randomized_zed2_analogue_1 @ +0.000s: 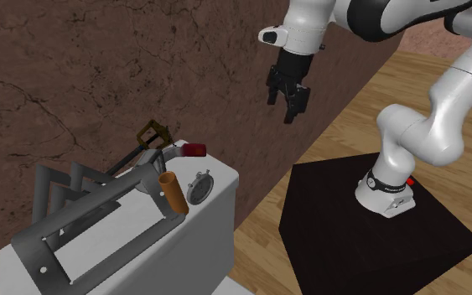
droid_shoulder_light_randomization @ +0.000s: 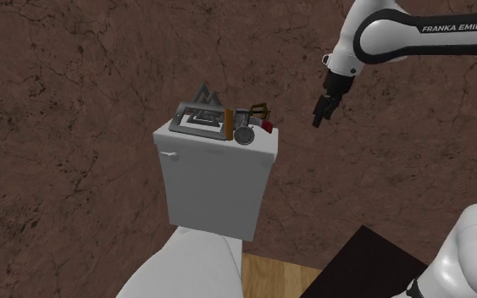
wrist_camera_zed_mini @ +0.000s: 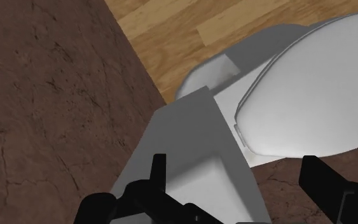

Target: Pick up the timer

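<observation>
The timer [droid_shoulder_light_randomization: 244, 133] sat on top of the white tank [droid_shoulder_light_randomization: 215, 182], not picked up yet. The pincer [droid_shoulder_light_randomization: 317, 120] hung open and empty, up in the air well apart from it. I think all the grabbing was left to do.

Wall: brown cracked wall [randomized_zed2_analogue_1: 75, 67] behind the pincer [randomized_zed2_analogue_1: 293, 111], rough, matt, stone-like.
Floor: pale wood-plank floor [randomized_zed2_analogue_1: 343, 138] below the pincer, smooth.
Tank: white box-shaped toilet tank [droid_shoulder_light_randomization: 215, 182], smooth, matt.
Timer: small round grey timer [randomized_zed2_analogue_1: 199, 189], metallic look.
Arm: white arm shell [randomized_zed2_analogue_1: 443, 117], glossy.
</observation>
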